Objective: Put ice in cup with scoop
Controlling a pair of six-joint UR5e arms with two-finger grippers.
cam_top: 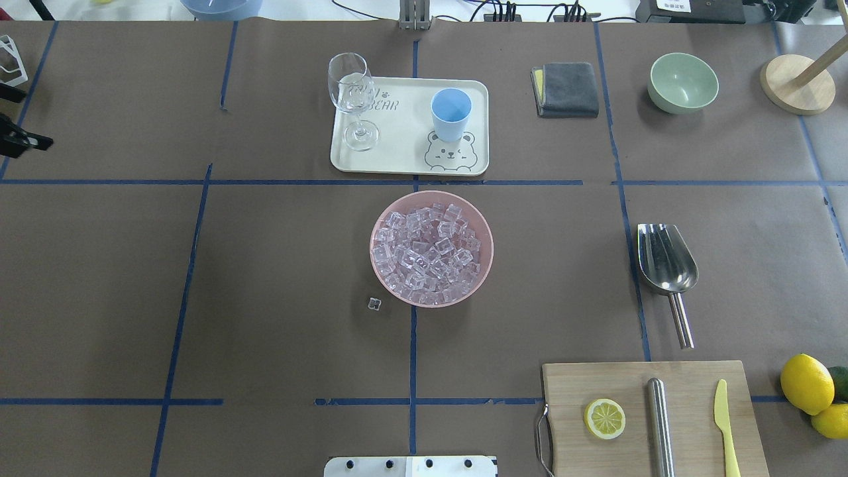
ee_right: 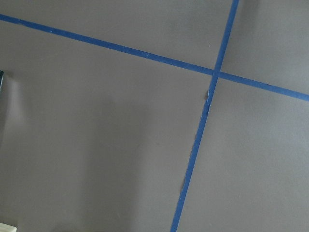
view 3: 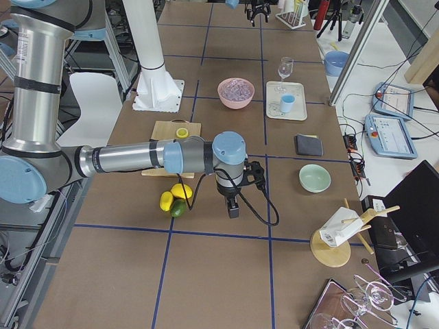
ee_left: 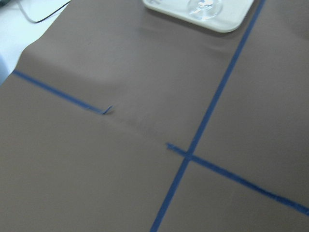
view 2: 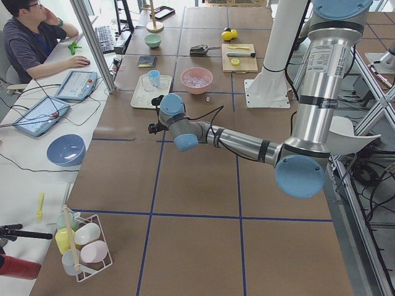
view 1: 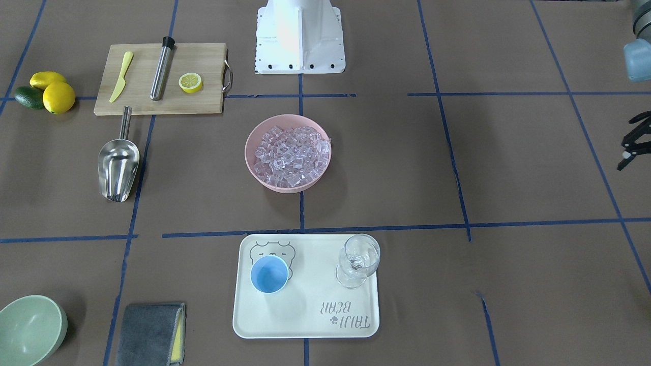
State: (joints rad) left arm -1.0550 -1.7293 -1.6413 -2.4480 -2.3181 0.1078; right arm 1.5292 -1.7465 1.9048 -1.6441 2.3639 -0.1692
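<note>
The ice (view 1: pixel 290 155) fills a pink bowl (view 1: pixel 253 168) at the table's middle; it also shows in the overhead view (cam_top: pixel 427 255). One loose cube (cam_top: pixel 374 303) lies beside the bowl. The light-blue cup (view 1: pixel 269 274) (cam_top: pixel 451 114) stands upright and empty on a white tray (view 1: pixel 305 320). The steel scoop (view 1: pixel 118 168) (cam_top: pixel 666 262) lies on the table, untouched. My left gripper (view 1: pixel 628 145) (cam_top: pixel 20 118) is open and empty at the table's edge, far from all of these. My right gripper (view 3: pixel 233 202) hangs over bare table beyond the lemons; it is open and empty.
A clear wine glass (view 1: pixel 358 259) shares the tray. A cutting board (view 1: pixel 203 66) holds a yellow-green knife (view 1: pixel 121 76), a steel cylinder (view 1: pixel 161 68) and a lemon slice (view 1: pixel 190 82). Lemons (view 1: pixel 58 96), a green bowl (view 1: pixel 28 328) and a grey cloth (view 1: pixel 150 333) lie around.
</note>
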